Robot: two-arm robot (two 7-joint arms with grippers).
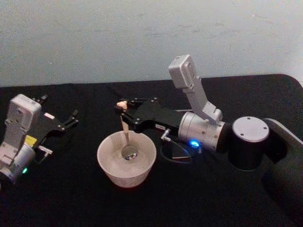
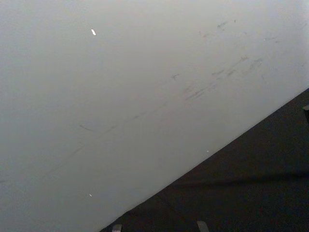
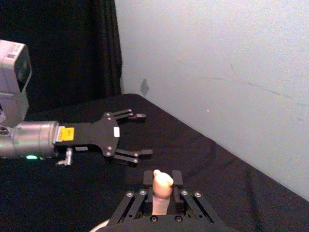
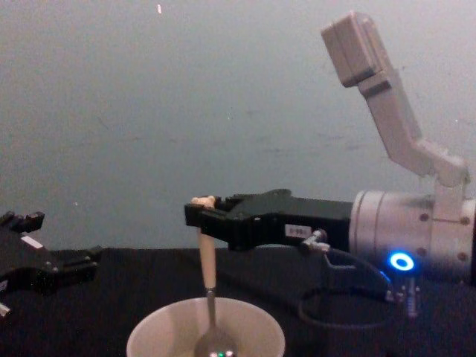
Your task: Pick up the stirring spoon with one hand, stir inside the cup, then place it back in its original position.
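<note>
Gripping: we see the black-fingered right gripper (image 1: 122, 110) on its silver arm clamped shut on the slim stirring spoon (image 1: 125, 130), which has a cream-beige handle, a tiny bear head, a thin metal neck and a shiny round steel bowl. The fingers pinch the handle just below the bear head.
Spoon position: it hangs nearly upright, with its steel bowl down inside the wide round cream-white cup (image 1: 124, 176), about the middle of the floor. We cannot tell whether it touches.
Cup: it stands on the black cloth-covered table (image 1: 71, 194), directly under the right gripper's tips.
Right arm: it reaches in from the right, level above the table, with a blue light glowing on its wrist.
Left gripper: we find the black two-fingered left gripper (image 1: 59, 111) at the table's left, well apart from the cup. Its fingers are spread wide with nothing between them.
Backdrop: a pale grey wall (image 1: 94, 38) rises behind the table.
</note>
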